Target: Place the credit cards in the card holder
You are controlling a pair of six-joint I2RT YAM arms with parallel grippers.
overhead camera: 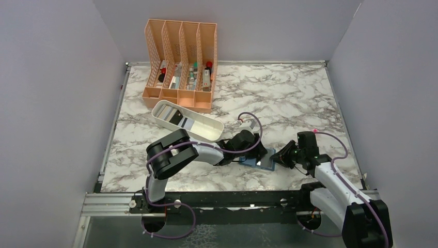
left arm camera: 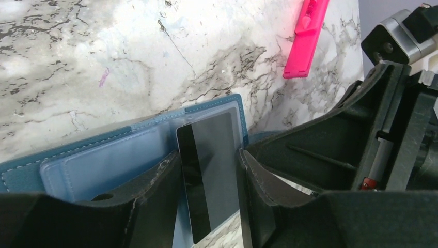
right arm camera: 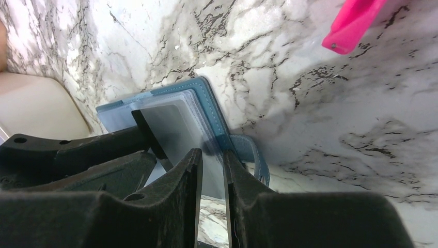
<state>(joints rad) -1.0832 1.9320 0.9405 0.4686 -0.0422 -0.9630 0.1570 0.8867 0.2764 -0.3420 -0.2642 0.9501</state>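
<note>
The teal-blue card holder (overhead camera: 256,161) lies open on the marble between my two grippers, its pale inner slots (left arm camera: 103,160) facing up. A grey credit card (left arm camera: 214,165) with a black stripe sits partly in a slot, its near end sticking out over the table. My left gripper (left arm camera: 209,155) stands open with a finger on each side of that card. My right gripper (right arm camera: 211,153) has its jaws a narrow gap apart at the holder's (right arm camera: 206,98) edge, over the card (right arm camera: 173,129). I cannot tell whether it pinches anything. More credit cards (overhead camera: 175,116) lie in the white tray.
The long white tray (overhead camera: 206,129) sits just behind the left arm. A peach mesh organizer (overhead camera: 181,57) with small bottles stands at the back left. A pink strip (left arm camera: 304,39) lies on the marble behind the right arm (overhead camera: 313,130). Grey walls close in three sides.
</note>
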